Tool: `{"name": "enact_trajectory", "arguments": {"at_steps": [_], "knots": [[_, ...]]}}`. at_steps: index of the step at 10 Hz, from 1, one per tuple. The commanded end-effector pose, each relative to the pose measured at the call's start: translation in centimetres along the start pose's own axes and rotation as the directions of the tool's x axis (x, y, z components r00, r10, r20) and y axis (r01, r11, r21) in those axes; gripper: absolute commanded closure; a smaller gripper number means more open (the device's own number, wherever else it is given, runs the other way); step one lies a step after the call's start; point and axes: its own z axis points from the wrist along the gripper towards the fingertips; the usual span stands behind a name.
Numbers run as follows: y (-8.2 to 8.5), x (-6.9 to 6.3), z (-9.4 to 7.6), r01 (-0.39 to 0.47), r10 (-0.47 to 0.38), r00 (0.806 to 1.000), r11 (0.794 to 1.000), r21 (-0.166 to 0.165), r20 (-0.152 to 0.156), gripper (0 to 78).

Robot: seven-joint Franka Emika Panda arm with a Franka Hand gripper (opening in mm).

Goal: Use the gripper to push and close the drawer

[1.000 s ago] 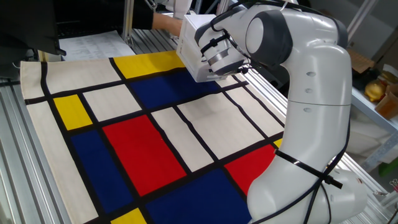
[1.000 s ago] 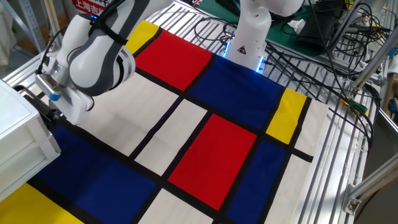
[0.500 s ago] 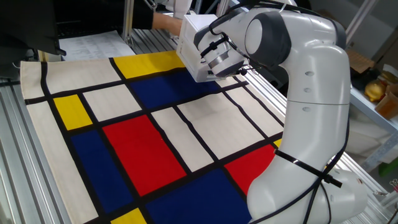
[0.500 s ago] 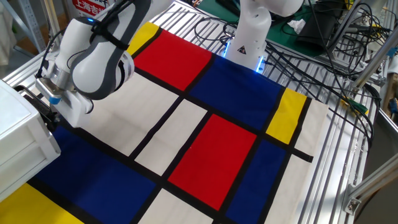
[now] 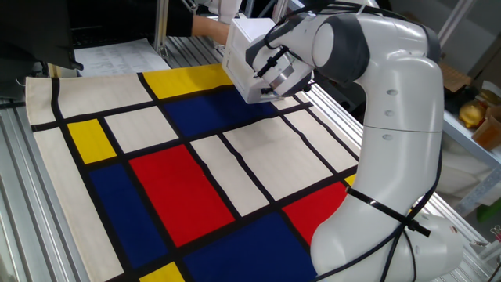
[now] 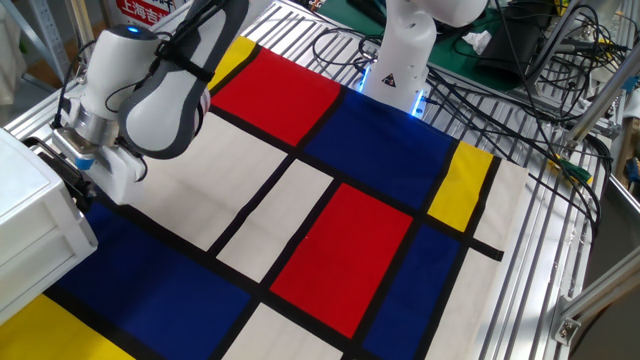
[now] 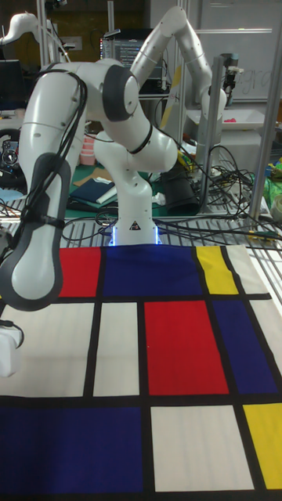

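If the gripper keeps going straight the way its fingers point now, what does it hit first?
Most likely the front of the white cabinet, where the drawer sits. The gripper has its dark fingers right at that face; whether they already touch it is unclear from these views.

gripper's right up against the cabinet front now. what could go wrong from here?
1. The white cabinet looks light and sits unanchored on the cloth mat; a further push by the gripper may slide the box rather than seat the drawer.
2. It stands near the mat's edge by the aluminium rails, so it could be shoved off.
3. The arm hides the contact point; an off-centre push could twist the cabinet.
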Motion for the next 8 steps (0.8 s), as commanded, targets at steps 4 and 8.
{"name": "enact_trajectory", "arguments": {"at_steps": [4, 8], "knots": [[-1.3, -1.9, -6.3, -0.017, 0.017, 0.998, 1.000, -0.003, -0.059, 77.6], [-1.7, -2.0, -5.6, -0.066, 0.062, 0.997, 0.994, 0.086, 0.055, 77.6]]}}
